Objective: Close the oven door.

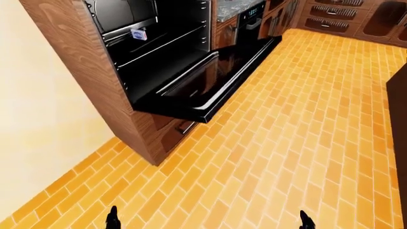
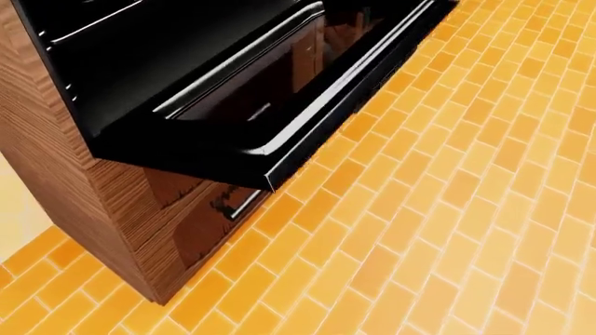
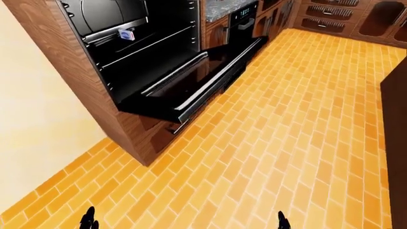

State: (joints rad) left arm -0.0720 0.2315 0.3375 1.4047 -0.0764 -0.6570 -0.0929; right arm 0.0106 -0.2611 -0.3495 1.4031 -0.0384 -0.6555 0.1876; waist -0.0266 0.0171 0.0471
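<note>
Fingers: only dark tips show at the bottom edge of the two eye views, the left hand (image 1: 113, 217) low on the left and the right hand (image 1: 305, 219) low on the right; whether they are spread or pressed together cannot be told, and they hold nothing that shows.
Hands' place: both hang low and well apart from the oven, over the brick floor (image 1: 299, 119), which suits a robot that has not yet come within reach of its work.
Oven door: the oven door (image 1: 202, 86) lies folded down flat and wide open, jutting out from the wooden cabinet (image 1: 82, 62) over the floor, in the upper middle of the left-eye view.
Door handle: a bright metal bar (image 2: 279, 150) runs along the door's outer edge, the side that faces the room, so a lift would likely start there or under that edge.
Oven mouth: the black cavity (image 3: 149, 59) stands open above the door, with racks inside it, an upper one of which carries a small blue-and-white item (image 3: 125, 34).
Drawer below: a wooden drawer (image 2: 191, 227) with a short metal pull sits under the open door, partly shaded by it.
Farther off: another dark appliance (image 1: 251, 21) and more wooden drawers line the top of the eye views.
Progress: judged from the flat door and distant hands, closing has not begun; the approach comes first.
</note>
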